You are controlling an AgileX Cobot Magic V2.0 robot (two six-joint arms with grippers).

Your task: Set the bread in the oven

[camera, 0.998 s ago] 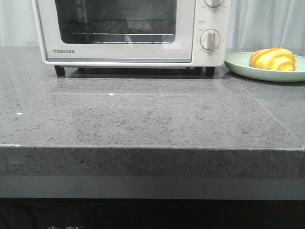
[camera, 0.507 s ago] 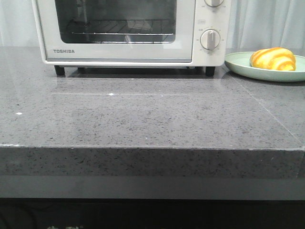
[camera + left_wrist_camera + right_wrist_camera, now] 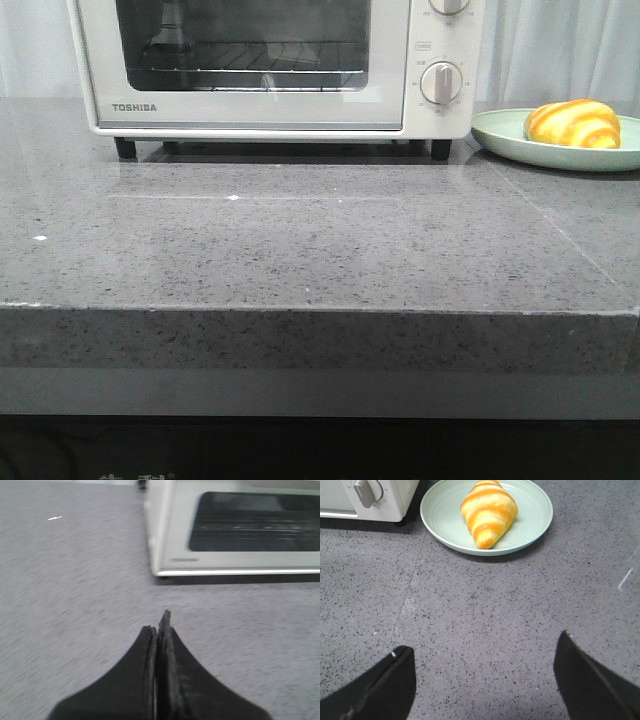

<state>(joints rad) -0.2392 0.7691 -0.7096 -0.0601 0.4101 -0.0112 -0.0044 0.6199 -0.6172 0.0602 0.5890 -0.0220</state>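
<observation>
The bread [image 3: 572,123], a glossy golden-orange striped roll, lies on a pale green plate [image 3: 500,135] at the far right of the counter; it also shows in the right wrist view [image 3: 488,511]. The off-white Toshiba oven [image 3: 400,70] stands at the back with its glass door shut; it also shows in the left wrist view [image 3: 170,540]. My left gripper [image 3: 158,622] is shut and empty, over bare counter short of the oven. My right gripper [image 3: 482,652] is open and empty, above the counter short of the plate [image 3: 440,515]. Neither gripper shows in the front view.
The grey speckled stone counter [image 3: 320,240] runs to a front edge [image 3: 320,312]. An oven knob [image 3: 441,83] faces forward; the oven's corner and knob [image 3: 366,492] sit beside the plate. White curtains [image 3: 560,50] hang behind.
</observation>
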